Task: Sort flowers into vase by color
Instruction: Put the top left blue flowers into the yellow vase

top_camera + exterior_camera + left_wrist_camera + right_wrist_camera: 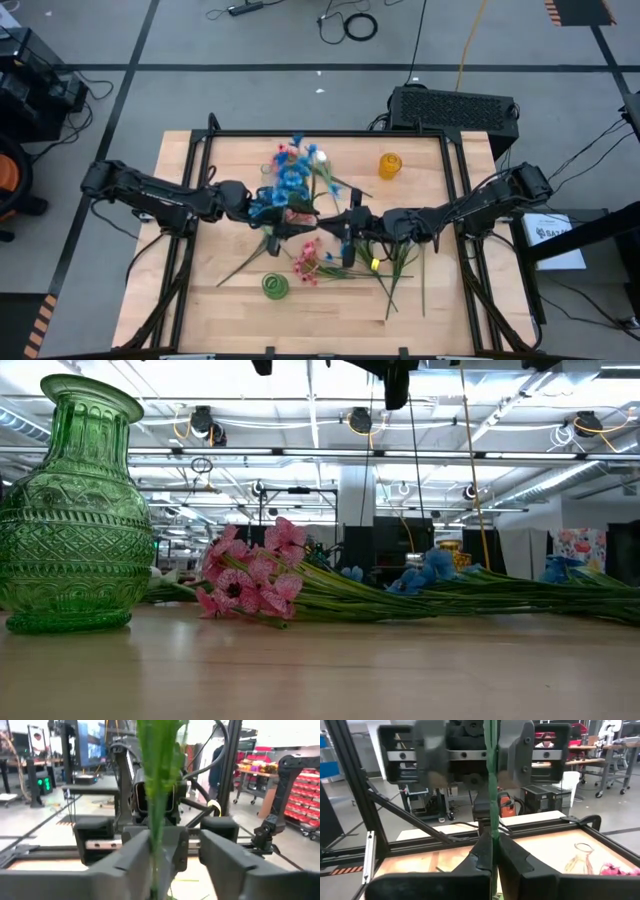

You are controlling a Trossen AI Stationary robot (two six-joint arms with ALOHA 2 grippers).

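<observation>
A flower's thin green stem (492,780) stands upright between my two grippers above the middle of the table. Its blue blossoms show above the grippers. My right gripper (492,851) (347,226) is shut on the stem. My left gripper (176,849) (300,222) faces it, open, with one finger on each side of the leafy stem (158,795). I cannot tell whether the stem touches a finger. Pink flowers (250,575) (308,260) lie on the table by the green vase (75,510) (275,286). Blue flowers (290,180) and white flowers (320,156) lie farther back. My right gripper pinches the stem (493,836) between its two fingers. The fingers are level, come from the table's right side and lie across the stem. The stem stands upright in the hold and runs on above and below the fingers, clear of the table.
An amber vase (389,165) stands at the table's far right. Loose green stems (395,275) lie spread under the right arm, near the front. A black frame (455,200) runs around the table. A black box (455,108) sits behind the far edge.
</observation>
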